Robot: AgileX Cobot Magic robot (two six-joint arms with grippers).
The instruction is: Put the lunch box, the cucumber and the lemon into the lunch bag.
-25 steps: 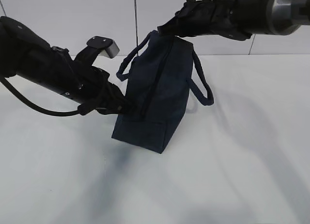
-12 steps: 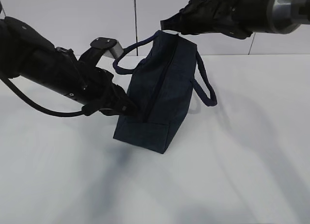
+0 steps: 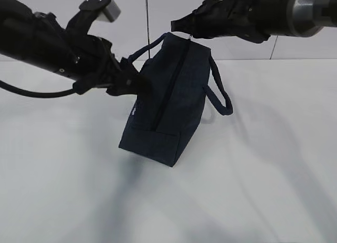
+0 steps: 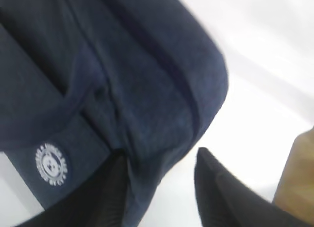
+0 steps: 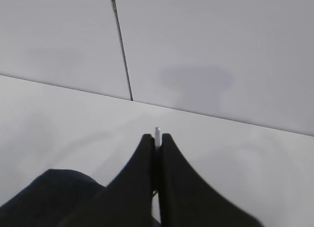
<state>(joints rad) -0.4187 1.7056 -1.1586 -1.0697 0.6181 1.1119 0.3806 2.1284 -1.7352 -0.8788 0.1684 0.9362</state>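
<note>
left gripper (image 3: 129,85) has climbed up the lunch bag (image 3: 168,103), jaws parted around a fabric fold | right gripper (image 3: 181,26) pinched tight on zipper pull (image 5: 157,133) at bag's 12 o'clock | bag's lifted, tilted, still zipped | no food visible

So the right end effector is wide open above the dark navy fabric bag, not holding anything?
Not quite: the right end effector is shut, pinching a small metal zipper pull above the dark navy fabric bag, as the right wrist view shows.
</note>
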